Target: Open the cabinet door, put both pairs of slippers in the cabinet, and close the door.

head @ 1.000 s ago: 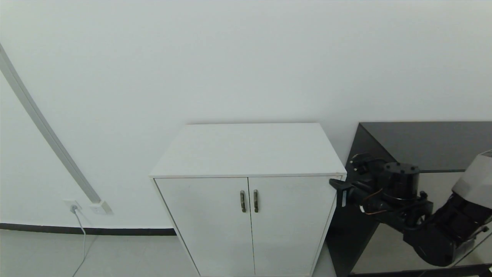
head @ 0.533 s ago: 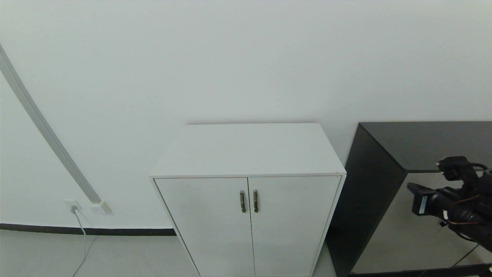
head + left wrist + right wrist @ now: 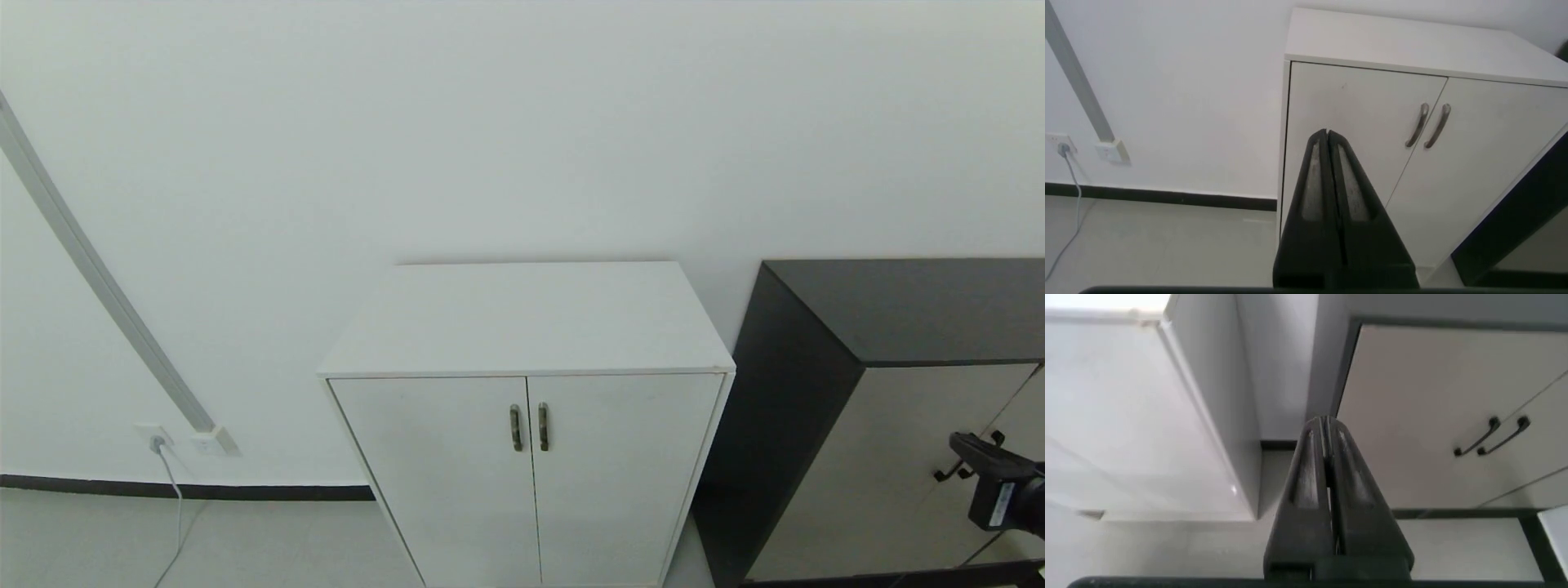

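The white two-door cabinet (image 3: 526, 441) stands against the wall with both doors closed and two dark handles (image 3: 529, 427) at the centre seam. In the left wrist view the cabinet (image 3: 1404, 155) is ahead of my left gripper (image 3: 1327, 135), which is shut and holds nothing. My right gripper (image 3: 1327, 423) is shut and empty too, pointing at the gap between the white cabinet's side (image 3: 1208, 416) and the neighbouring beige-door cabinet (image 3: 1437, 416). In the head view the right gripper (image 3: 967, 445) sits low at the right edge.
A black cabinet with beige doors (image 3: 882, 457) stands right of the white one, with small dark handles (image 3: 963, 469). A wall socket with a grey cable (image 3: 159, 445) and a slanted cable duct (image 3: 90, 269) are on the left wall. Bare grey floor (image 3: 204, 543) lies below.
My right arm has drawn back from beside the white cabinet's upper right corner, moving right and down to the head view's lower right edge. The cabinet doors stay closed.
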